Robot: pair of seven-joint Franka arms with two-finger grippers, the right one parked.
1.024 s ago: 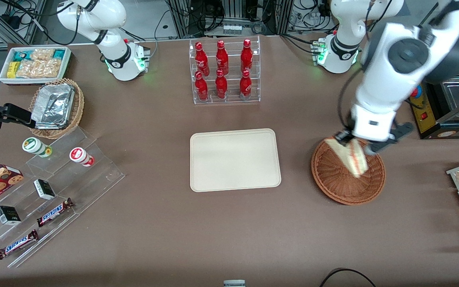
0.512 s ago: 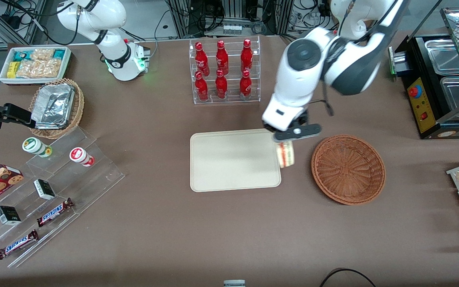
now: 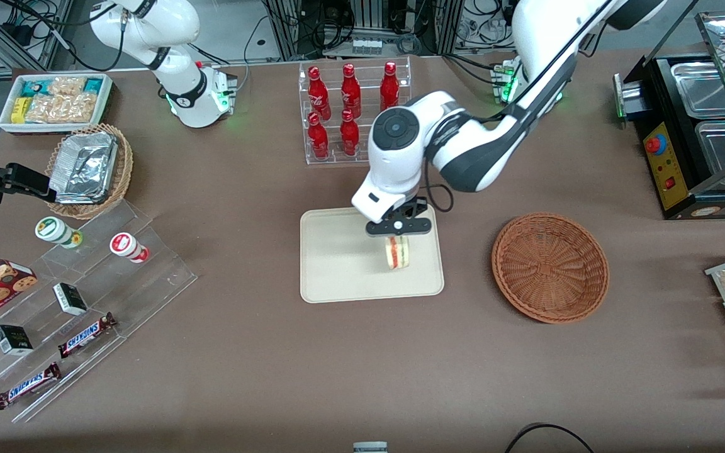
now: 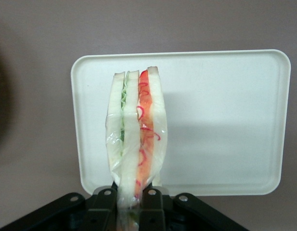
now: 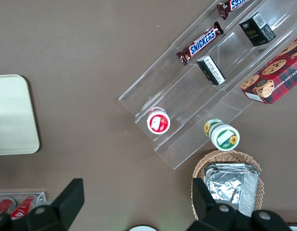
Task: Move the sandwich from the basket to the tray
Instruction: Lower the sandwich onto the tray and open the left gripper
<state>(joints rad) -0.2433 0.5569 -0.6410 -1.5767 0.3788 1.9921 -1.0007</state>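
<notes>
The tool is hanging over the tray, pinching the sandwich upright by one end; the basket is sitting beside the tray.

The sandwich shows pale white bread with red-orange and green layers. The tray is plain cream-beige; the black gripper grips the sandwich, and the basket is reddish-brown weave.

You see the triangular white-bread sandwich with red-orange and green filling pinched on edge in the left arm's gripper, hanging above the flat cream rectangular plastic tray. The round reddish-brown wicker basket sits beside the tray, toward the working arm's end.
</notes>
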